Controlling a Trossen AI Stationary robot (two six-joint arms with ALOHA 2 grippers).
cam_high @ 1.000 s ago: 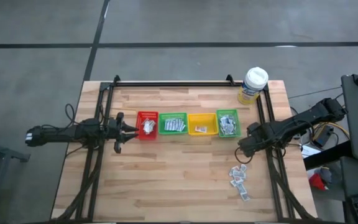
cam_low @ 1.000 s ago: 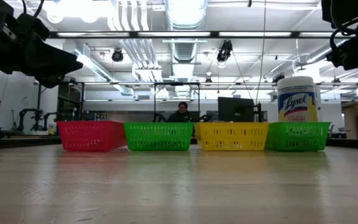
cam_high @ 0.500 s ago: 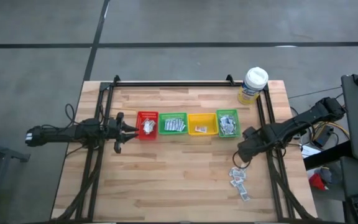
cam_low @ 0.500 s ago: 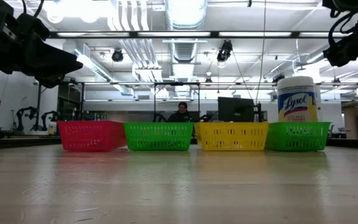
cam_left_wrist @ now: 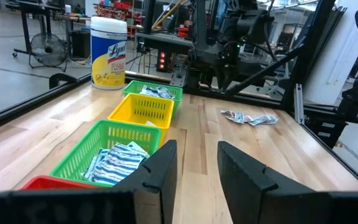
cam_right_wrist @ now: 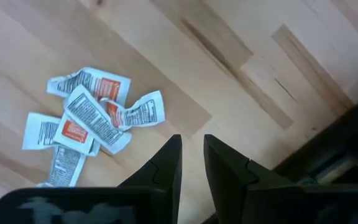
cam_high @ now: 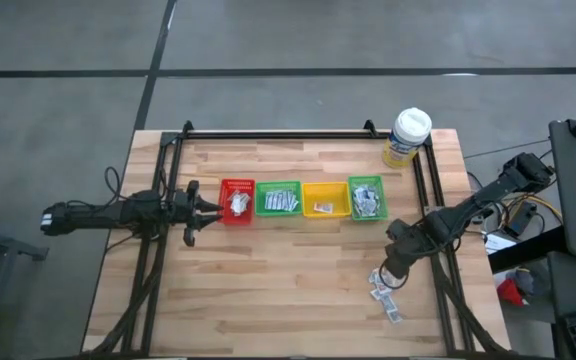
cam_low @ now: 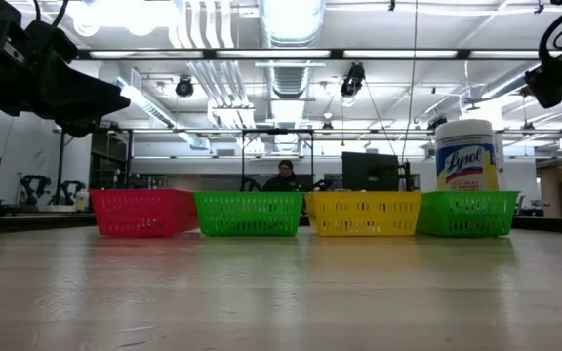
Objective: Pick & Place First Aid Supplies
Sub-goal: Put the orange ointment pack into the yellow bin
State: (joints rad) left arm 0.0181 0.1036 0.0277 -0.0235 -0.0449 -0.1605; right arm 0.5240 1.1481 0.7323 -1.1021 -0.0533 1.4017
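A: High view, item one: the right gripper [cam_high: 392, 268]. A second ago it was sitting beside the right-hand green bin [cam_high: 366, 198]; now it is hanging over the far end of the sachets [cam_high: 383, 291] on the table [cam_high: 288, 300]. I read that as a fresh pick being lined up, not a drop.

B: And the left gripper [cam_high: 211, 207]?

A: It is waiting just beside the red bin [cam_high: 237, 200], unmoved. The green bin [cam_high: 279, 198] and yellow bin [cam_high: 325, 199] are completing the row, all four already carrying packets; the wipes tub [cam_high: 407, 138] is standing at the far right corner.

B: Low view?

A: It is showing the four bins in a row with the tub behind. The loose sachets are not showing there.

B: Left wrist view?

A: The left fingers [cam_left_wrist: 157, 171] are standing parted with nothing between them. The loose pile [cam_left_wrist: 250, 117] is lying well apart, across the table.

B: Right wrist view?

A: The right fingers [cam_right_wrist: 166, 165] are standing narrowly apart and holding nothing, with bare wood in the gap, just beside the white-and-red sachets [cam_right_wrist: 92, 124]. The packets are lying flat and overlapping, fanned, long axes crossing at different angles; no single heading.
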